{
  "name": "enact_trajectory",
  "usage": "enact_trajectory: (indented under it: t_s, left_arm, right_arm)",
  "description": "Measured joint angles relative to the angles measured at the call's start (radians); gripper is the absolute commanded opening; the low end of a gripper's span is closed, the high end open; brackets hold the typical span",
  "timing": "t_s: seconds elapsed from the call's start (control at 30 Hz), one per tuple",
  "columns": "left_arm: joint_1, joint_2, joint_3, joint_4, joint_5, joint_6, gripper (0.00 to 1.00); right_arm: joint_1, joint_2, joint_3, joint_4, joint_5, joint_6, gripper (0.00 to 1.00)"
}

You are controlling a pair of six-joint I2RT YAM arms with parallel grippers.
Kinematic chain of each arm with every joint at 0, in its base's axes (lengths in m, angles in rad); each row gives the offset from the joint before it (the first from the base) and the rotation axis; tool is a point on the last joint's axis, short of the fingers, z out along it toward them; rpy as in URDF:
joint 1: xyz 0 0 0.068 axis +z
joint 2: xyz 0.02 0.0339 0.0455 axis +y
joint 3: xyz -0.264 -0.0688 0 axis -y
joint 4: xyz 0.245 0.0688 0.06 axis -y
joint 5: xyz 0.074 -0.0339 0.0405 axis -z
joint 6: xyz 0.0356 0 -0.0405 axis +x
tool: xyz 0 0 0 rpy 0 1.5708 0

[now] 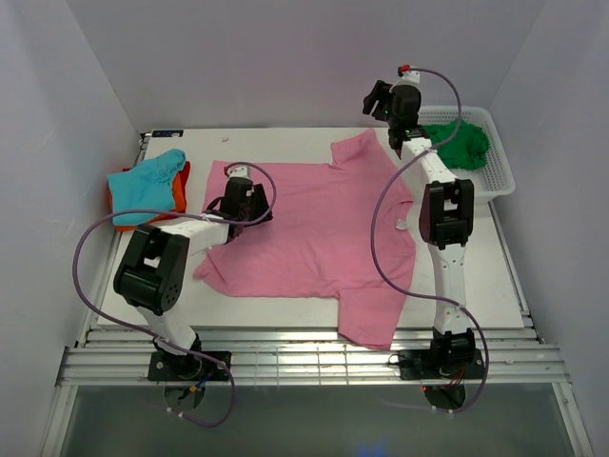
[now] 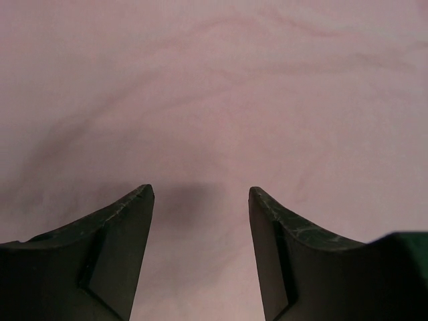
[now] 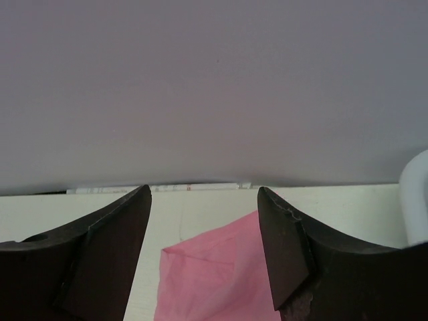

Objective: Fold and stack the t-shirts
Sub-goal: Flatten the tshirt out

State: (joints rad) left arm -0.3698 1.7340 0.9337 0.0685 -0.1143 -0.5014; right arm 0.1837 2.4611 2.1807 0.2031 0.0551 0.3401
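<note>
Fabric first: pink t-shirt point(image 1: 304, 228) laid open across the middle of the table point(image 1: 500, 276), far sleeve near the back edge, near corner drooping off the front. Left gripper point(image 2: 200, 195) low over the shirt's left side, jaws spread, pinching nothing. Right gripper point(image 3: 204, 195) raised above the far sleeve, jaws likewise apart and empty. Teal t-shirt point(image 1: 145, 181) folded on top of orange t-shirt point(image 1: 181, 193) at the left; green t-shirt point(image 1: 461, 143) bunched in the basket point(image 1: 501, 179) at the far right. Likely step in hand: taking hold for the first fold of the pink one. Best done by lowering both sets of jaws onto matching edges, catching cloth close to a seam, lifting together and level, carrying it over without dragging in wrinkles, and letting go only once flat.
</note>
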Motion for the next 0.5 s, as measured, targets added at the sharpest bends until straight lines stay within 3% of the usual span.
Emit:
enact_trajectory:
  t_s: [0.1,0.27,0.5]
  left_arm:
    - [0.000,-0.023,0.011,-0.007,-0.006,0.039,0.69]
    - [0.019,0.007,0.138,-0.053,-0.071,0.102,0.70]
    - [0.210,0.141,0.328,0.006,-0.069,0.129,0.70]
  right_arm:
    - [0.000,0.003,0.072,-0.052,0.029,-0.039,0.71]
    - [-0.001,0.004,0.056,-0.140,0.063,-0.074,0.71]
    - [-0.001,0.014,0.032,-0.259,0.078,-0.110,0.71]
